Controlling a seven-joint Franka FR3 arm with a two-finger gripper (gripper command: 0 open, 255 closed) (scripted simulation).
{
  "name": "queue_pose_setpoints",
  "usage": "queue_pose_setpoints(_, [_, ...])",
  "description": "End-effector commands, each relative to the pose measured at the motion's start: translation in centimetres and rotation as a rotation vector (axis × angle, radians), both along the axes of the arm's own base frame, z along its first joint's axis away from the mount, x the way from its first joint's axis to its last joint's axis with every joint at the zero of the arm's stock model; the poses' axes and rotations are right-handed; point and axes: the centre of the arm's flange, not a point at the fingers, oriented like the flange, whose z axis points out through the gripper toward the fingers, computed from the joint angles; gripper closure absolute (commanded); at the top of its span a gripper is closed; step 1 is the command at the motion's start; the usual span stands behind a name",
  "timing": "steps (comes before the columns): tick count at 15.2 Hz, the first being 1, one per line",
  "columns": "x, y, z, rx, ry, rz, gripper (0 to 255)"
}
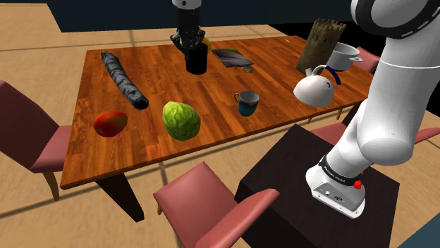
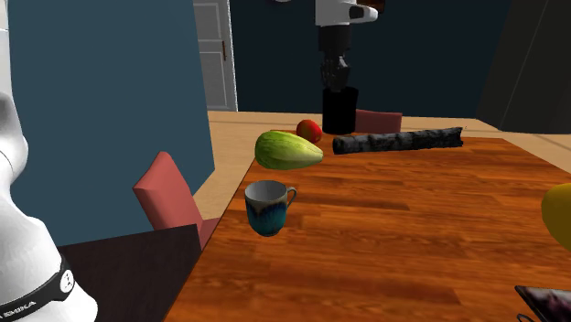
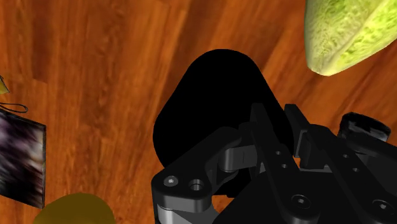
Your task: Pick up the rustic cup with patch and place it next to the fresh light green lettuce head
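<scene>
Black cup (image 1: 197,62) upright, axis vertical, seemingly in end effector (image 1: 190,44).

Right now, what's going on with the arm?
The Franka's gripper is clamped on the rim of a black cup, and the cup looks lifted above the wooden table rather than standing on it. The light green lettuce head lies nearer the table's front edge, apart from the cup, so the placing is not yet done. A blue mug stands untouched to the lettuce's right in the shoulder view.
</scene>
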Motion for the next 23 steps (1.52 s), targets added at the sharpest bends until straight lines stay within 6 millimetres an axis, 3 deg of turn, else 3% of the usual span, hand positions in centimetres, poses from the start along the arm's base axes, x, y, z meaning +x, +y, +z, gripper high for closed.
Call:
queue_pose_setpoints(1, [-0.1, 0.0, -0.9, 0.000, -0.001, 0.000, 255])
queue_pose_setpoints(23, [-0.1, 0.0, -12.6, 0.000, -0.001, 0.000, 255])
